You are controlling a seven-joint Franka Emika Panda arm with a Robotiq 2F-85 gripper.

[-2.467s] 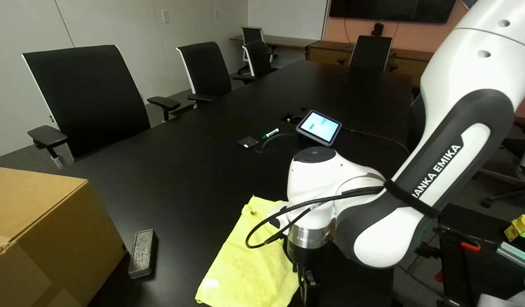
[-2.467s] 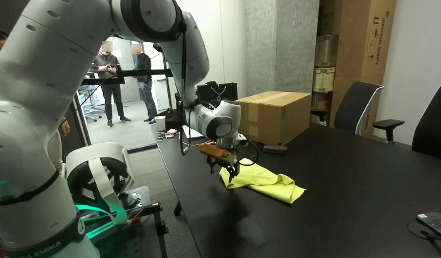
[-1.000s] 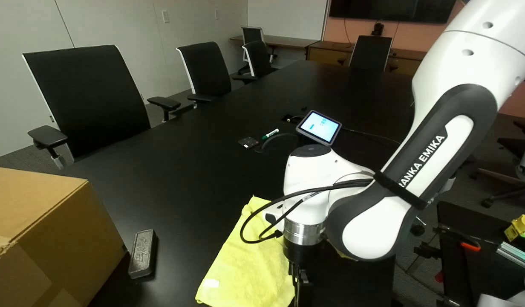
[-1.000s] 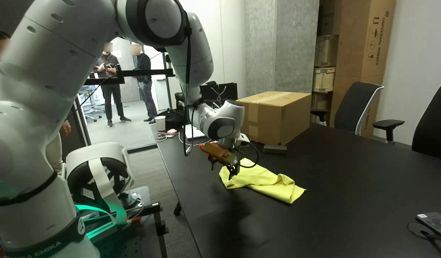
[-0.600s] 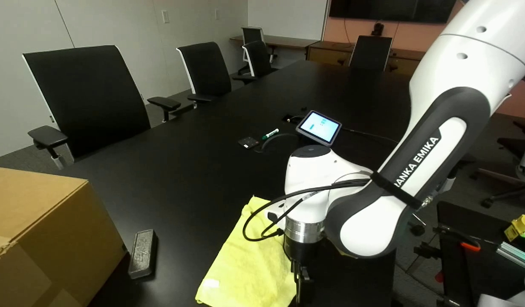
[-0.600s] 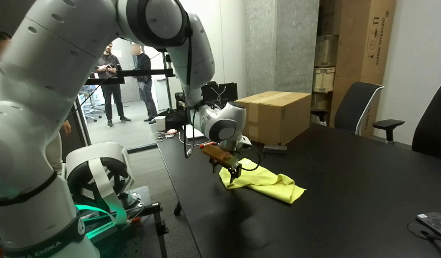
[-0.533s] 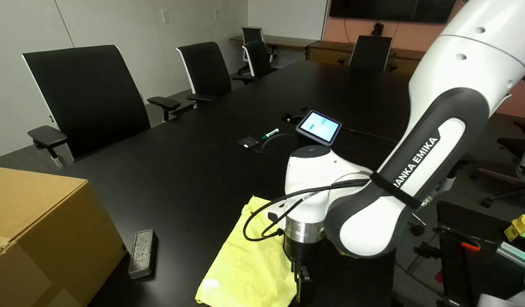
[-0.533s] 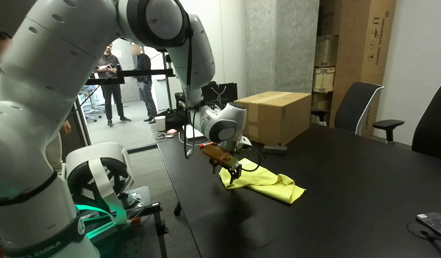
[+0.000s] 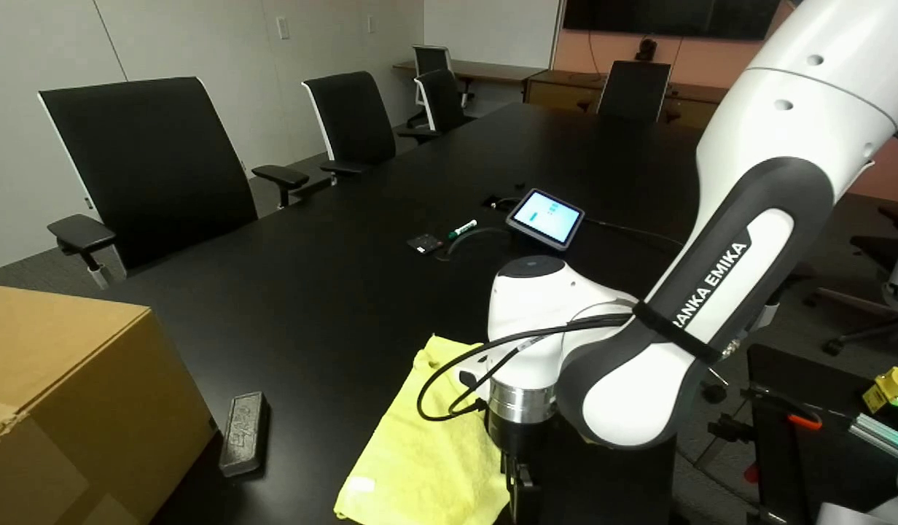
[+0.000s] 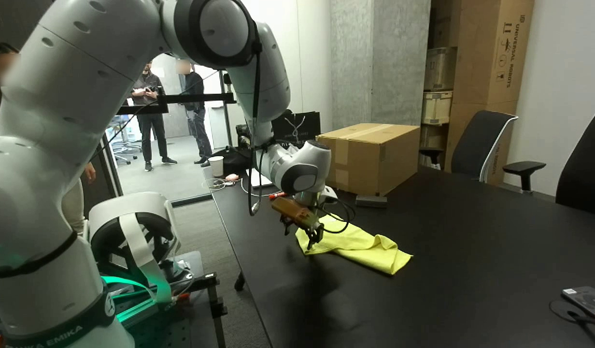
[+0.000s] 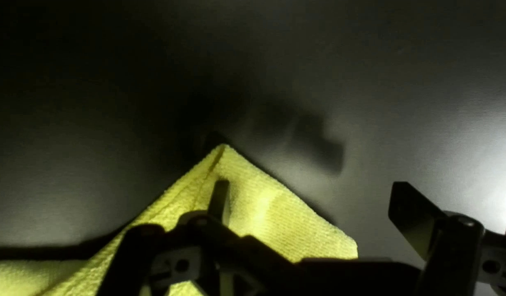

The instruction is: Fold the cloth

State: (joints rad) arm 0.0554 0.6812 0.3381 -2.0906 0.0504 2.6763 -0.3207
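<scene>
The yellow cloth (image 10: 370,253) lies on the black table (image 10: 471,270) with some folds in it. In the wrist view, the two fingers (image 11: 409,211) are spread wide apart. One is over a pointy corner of the cloth, the other over the table. I can't quite see if any finger touches it.

Both exterior views show subdued indoor light, leaving the long, smooth, black tabletop (image 9: 310,313) nearly featureless; the rectangular, dark-framed tablet (image 9: 546,217) glows pale blue. In an exterior view, a diffuse, soft-edged shadow (image 10: 309,295) darkens the tabletop. The wrist view is dim and soft: white glare at the right edge, a highlight on the bright yellow, textured fabric cloth (image 11: 298,230), and the black, two-fingered gripper (image 11: 310,187) in near silhouette.
</scene>
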